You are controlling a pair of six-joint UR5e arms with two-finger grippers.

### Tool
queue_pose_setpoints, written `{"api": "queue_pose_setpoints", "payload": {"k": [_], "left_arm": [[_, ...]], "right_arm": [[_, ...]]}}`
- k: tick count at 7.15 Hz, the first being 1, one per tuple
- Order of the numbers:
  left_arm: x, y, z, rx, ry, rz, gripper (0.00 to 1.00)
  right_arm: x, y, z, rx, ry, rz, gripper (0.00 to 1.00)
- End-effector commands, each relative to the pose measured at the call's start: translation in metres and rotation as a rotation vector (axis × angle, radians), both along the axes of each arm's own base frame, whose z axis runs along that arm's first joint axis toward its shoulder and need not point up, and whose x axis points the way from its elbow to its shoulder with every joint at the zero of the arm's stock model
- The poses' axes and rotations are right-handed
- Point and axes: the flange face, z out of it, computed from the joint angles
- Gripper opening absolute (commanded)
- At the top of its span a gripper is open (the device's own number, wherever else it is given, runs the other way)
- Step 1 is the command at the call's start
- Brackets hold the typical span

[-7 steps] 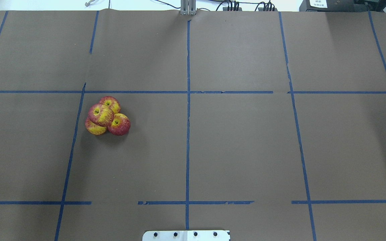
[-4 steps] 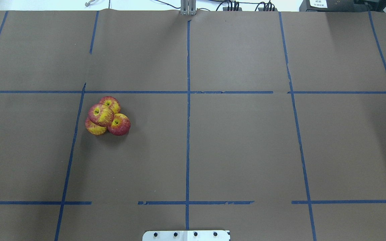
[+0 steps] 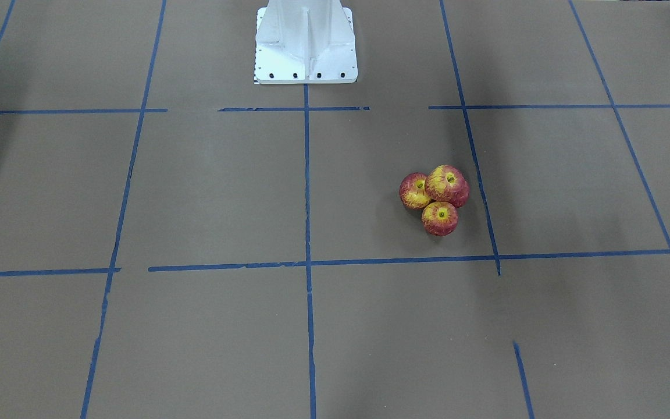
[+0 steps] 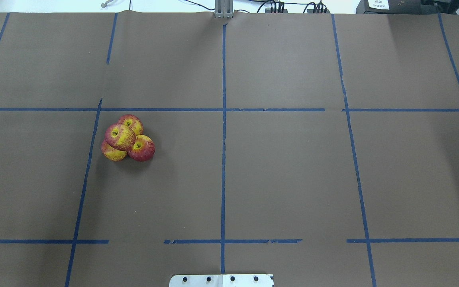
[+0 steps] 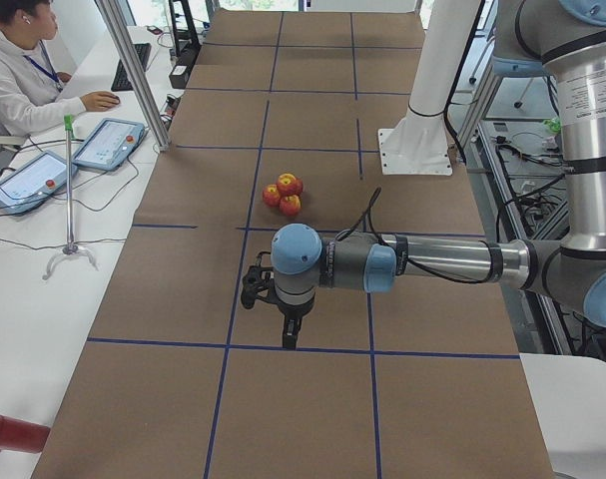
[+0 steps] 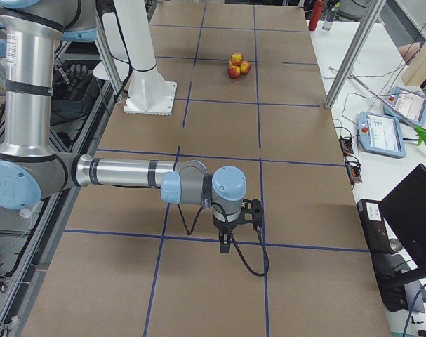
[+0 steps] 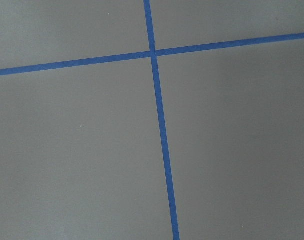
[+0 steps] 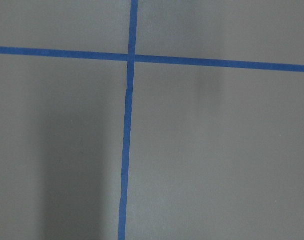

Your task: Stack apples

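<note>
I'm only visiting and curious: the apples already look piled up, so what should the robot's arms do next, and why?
Probably no reach at all: leave the arms parked. The top apple already sits on the other three apples, and the left gripper and right gripper hang over bare table, far from the pile. Reaching in would likely only risk toppling it.

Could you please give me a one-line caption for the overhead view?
Four apples heaped, one resting atop three, on a brown table gridded with blue tape.
</note>
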Motion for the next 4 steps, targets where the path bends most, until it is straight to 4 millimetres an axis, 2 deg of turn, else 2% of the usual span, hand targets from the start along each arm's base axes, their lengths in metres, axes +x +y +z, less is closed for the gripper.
{"api": "queue_pose_setpoints", "payload": {"k": [1,3,4], "left_arm": [[0.0009,-0.0003,0.0008,-0.003,0.025,-0.005,1.0],[0.002,-0.0051,-0.0026,0.004,0.032,-0.003,1.0],[0.0021,-0.0048,0.0019,-0.005,0.032,-0.003,1.0]], "right_arm": [[0.0,0.0,0.0,0.0,0.0,0.0,1.0],[0.0,0.0,0.0,0.0,0.0,0.0,1.0],[0.0,0.0,0.0,0.0,0.0,0.0,1.0]]}}
